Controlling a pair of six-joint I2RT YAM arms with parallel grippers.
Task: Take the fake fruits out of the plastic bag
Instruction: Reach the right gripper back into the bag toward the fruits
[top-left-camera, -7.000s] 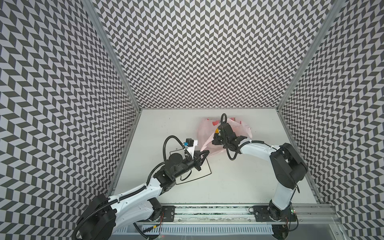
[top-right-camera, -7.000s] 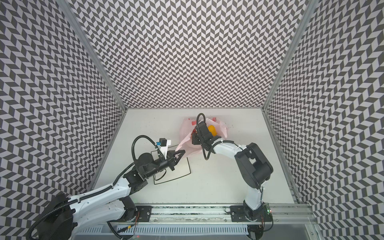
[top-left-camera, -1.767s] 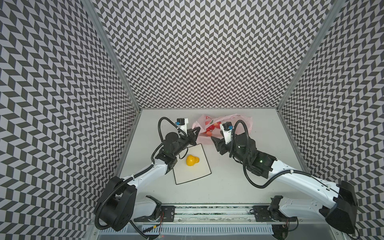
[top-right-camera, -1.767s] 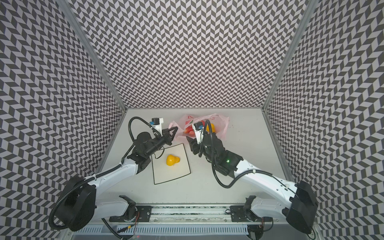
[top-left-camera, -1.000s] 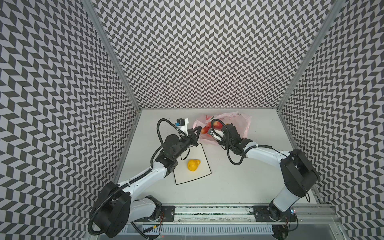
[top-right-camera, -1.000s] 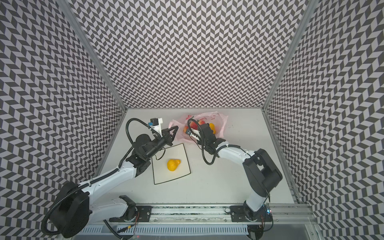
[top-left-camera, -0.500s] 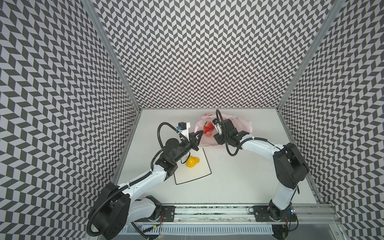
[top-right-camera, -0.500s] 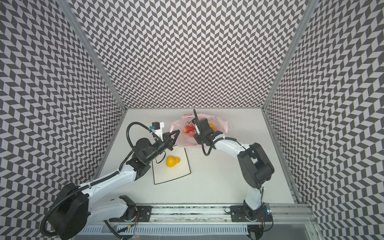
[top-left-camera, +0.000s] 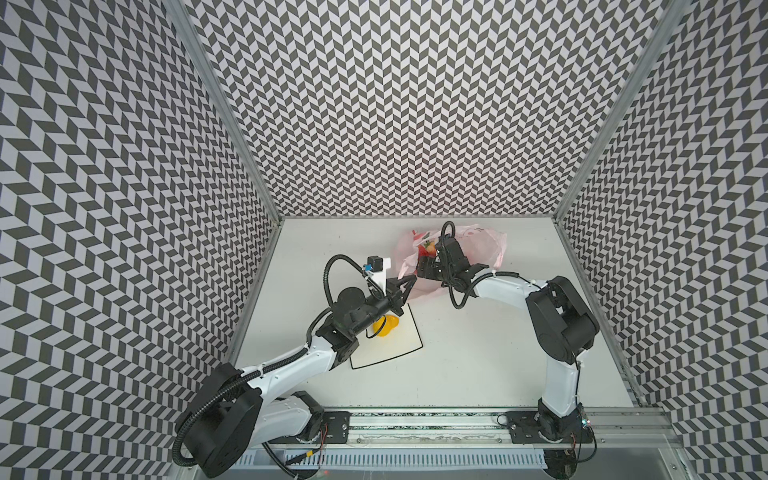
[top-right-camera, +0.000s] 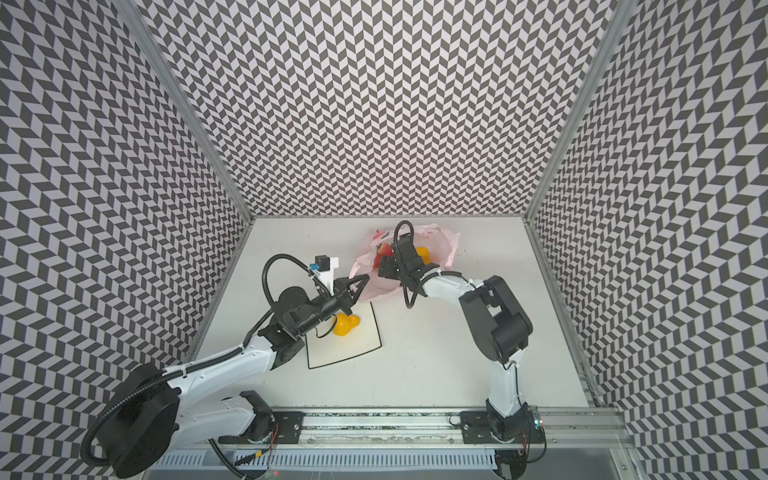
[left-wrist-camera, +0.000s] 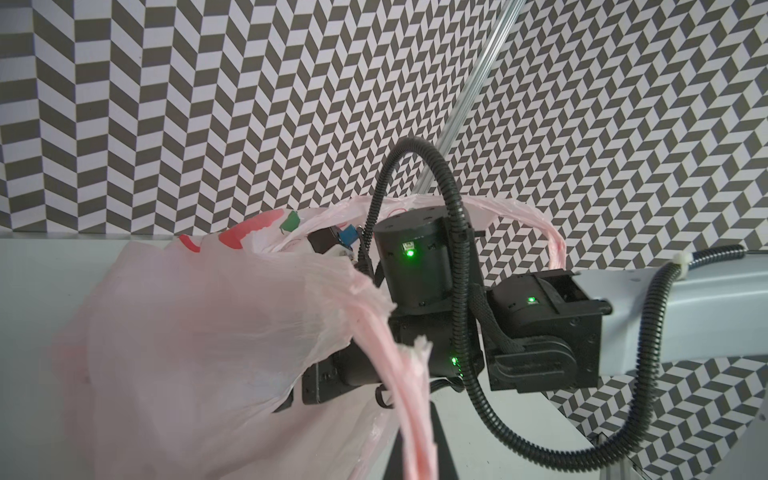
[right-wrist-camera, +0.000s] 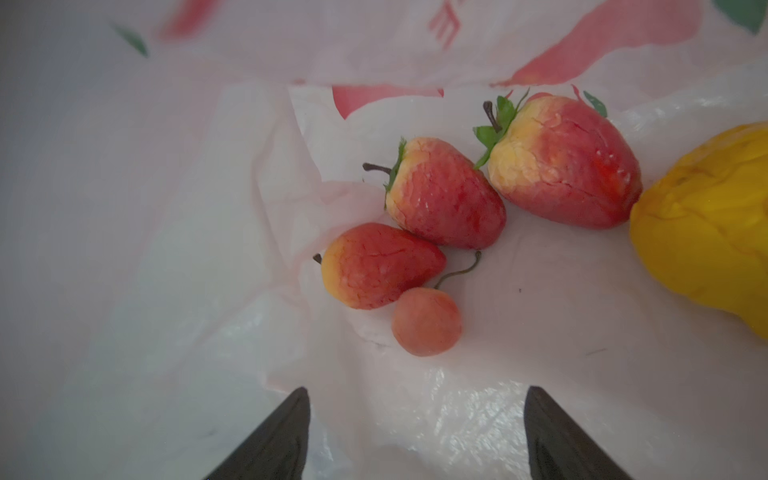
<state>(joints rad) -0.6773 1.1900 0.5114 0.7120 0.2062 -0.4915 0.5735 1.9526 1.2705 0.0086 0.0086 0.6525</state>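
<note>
Early stage: one yellow pear (top-left-camera: 386, 325) lies out on the plate (top-left-camera: 399, 349), and the plastic bag (top-left-camera: 488, 245) sits just behind it. The left gripper (top-left-camera: 411, 278) is clamped on the bag's handle edge, holding the mouth up. The right gripper (right-wrist-camera: 417, 392) is inside the bag, jaws apart and empty, over the fruits. Left inside, as far as visible: two strawberries (right-wrist-camera: 444, 195), apple (right-wrist-camera: 378, 266), peach (right-wrist-camera: 426, 322), second pear (right-wrist-camera: 706, 232). Five to go.

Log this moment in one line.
left gripper: shut on plastic bag | right gripper: open inside bag | plate: one yellow pear | bag: five fake fruits
</note>
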